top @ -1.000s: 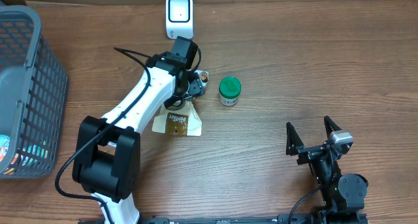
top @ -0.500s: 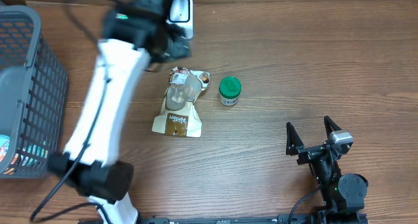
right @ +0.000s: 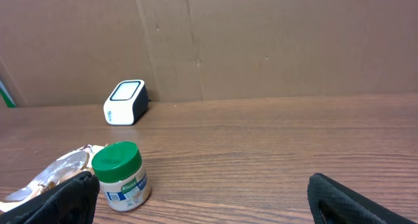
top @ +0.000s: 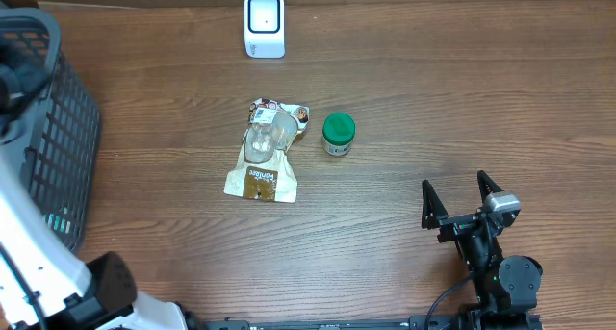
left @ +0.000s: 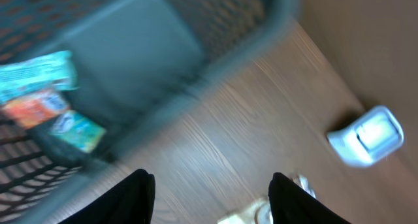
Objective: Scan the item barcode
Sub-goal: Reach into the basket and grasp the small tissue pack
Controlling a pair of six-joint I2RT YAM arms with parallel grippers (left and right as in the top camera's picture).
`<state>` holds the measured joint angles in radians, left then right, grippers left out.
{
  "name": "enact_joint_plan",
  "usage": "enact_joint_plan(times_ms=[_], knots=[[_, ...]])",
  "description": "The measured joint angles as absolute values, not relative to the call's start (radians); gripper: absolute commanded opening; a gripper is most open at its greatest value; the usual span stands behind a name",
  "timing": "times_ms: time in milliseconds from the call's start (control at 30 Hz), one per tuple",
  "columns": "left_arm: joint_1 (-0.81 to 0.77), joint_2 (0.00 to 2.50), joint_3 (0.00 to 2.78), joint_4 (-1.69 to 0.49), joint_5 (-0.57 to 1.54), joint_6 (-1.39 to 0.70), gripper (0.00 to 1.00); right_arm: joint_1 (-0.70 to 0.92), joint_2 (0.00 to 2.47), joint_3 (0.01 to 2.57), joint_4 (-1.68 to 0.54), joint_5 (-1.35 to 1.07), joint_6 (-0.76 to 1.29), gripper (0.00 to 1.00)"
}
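Note:
A tan snack pouch point(top: 265, 157) lies flat on the wooden table, with a green-lidded jar point(top: 338, 134) just to its right. The white barcode scanner point(top: 264, 24) stands at the back edge. My left gripper point(left: 212, 178) hangs open and empty high over the grey basket point(left: 163, 61), motion-blurred. Coloured packets point(left: 39, 106) lie in that basket. The scanner point(left: 366, 136) and a corner of the pouch point(left: 255, 214) show at the right and bottom of the left wrist view. My right gripper point(top: 460, 190) rests open at the front right, far from the jar point(right: 121, 174).
The grey basket point(top: 38, 138) fills the left edge of the table. My white left arm point(top: 29, 263) crosses the lower left corner. A brown cardboard wall point(right: 261, 41) backs the table behind the scanner point(right: 124, 102).
My left arm has swung from the pouch, past the scanner, to the far left over the basket. The pouch stays flat on the table. The right arm has not moved.

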<state>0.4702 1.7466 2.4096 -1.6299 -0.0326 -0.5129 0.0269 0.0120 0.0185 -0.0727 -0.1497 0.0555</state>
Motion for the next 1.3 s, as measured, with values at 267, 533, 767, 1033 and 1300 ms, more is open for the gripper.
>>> enact_joint_plan(times_ms=[267, 533, 767, 1033, 1300], knots=[[0.719, 1.808, 2.409, -1.64, 0.027, -0.513, 0.66, 0.027, 0.012, 0.019, -0.072, -0.15, 0.056, 1.0], [0.768, 1.962, 2.384, -1.683, 0.038, -0.505, 0.63, 0.027, 0.012, 0.019, -0.073, -0.15, 0.056, 1.0], [0.786, 1.99, 2.189, -1.617, 0.016, -0.505, 0.63, 0.027, 0.012, 0.019, -0.072, -0.15, 0.056, 1.0], [0.825, 1.992, 1.861, -1.448, -0.046, -0.505, 0.6, 0.027, 0.012, 0.019, -0.073, -0.15, 0.056, 1.0], [0.882, 1.992, 1.676, -1.282, -0.073, -0.496, 0.6, 0.027, 0.012, 0.019, -0.072, -0.15, 0.056, 1.0]])
